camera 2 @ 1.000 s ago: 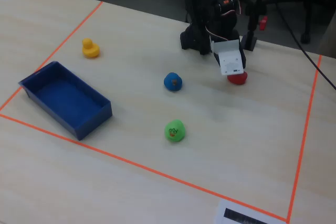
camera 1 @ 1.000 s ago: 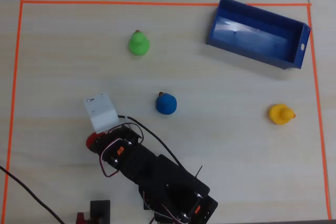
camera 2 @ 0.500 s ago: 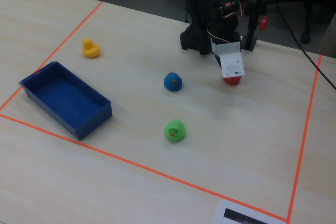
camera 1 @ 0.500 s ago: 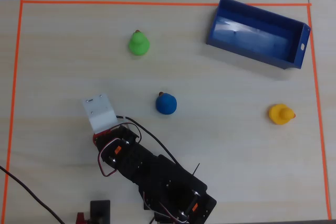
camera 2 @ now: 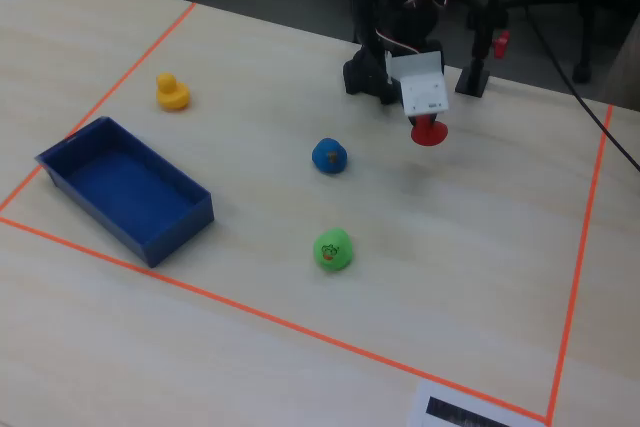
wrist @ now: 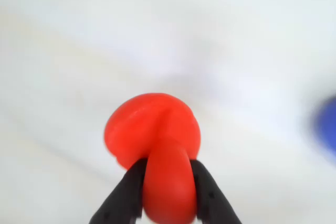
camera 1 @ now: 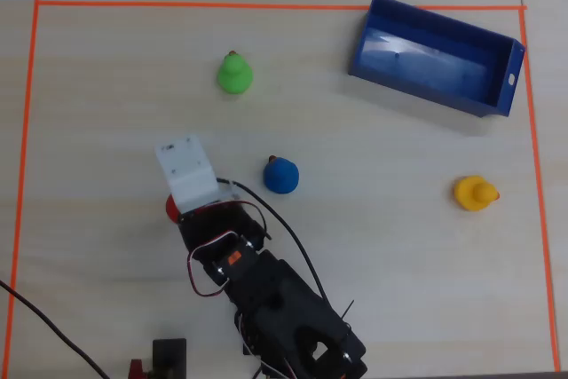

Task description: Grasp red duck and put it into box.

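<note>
The red duck [wrist: 157,145] is clamped between my gripper's [wrist: 168,184] two black fingers in the wrist view, and it looks lifted off the table. In the overhead view only a sliver of the red duck [camera 1: 171,208] shows beside the white wrist plate. In the fixed view the red duck [camera 2: 429,132] hangs under the gripper [camera 2: 428,127], above the table. The blue box [camera 1: 435,56] stands empty at the upper right of the overhead view, and at the left of the fixed view [camera 2: 125,187], far from the gripper.
A blue duck [camera 1: 280,175] sits just right of the arm. A green duck [camera 1: 234,74] and a yellow duck [camera 1: 474,193] lie farther off. Orange tape [camera 1: 27,113] frames the work area. Cables and a small stand [camera 1: 169,357] are by the arm base.
</note>
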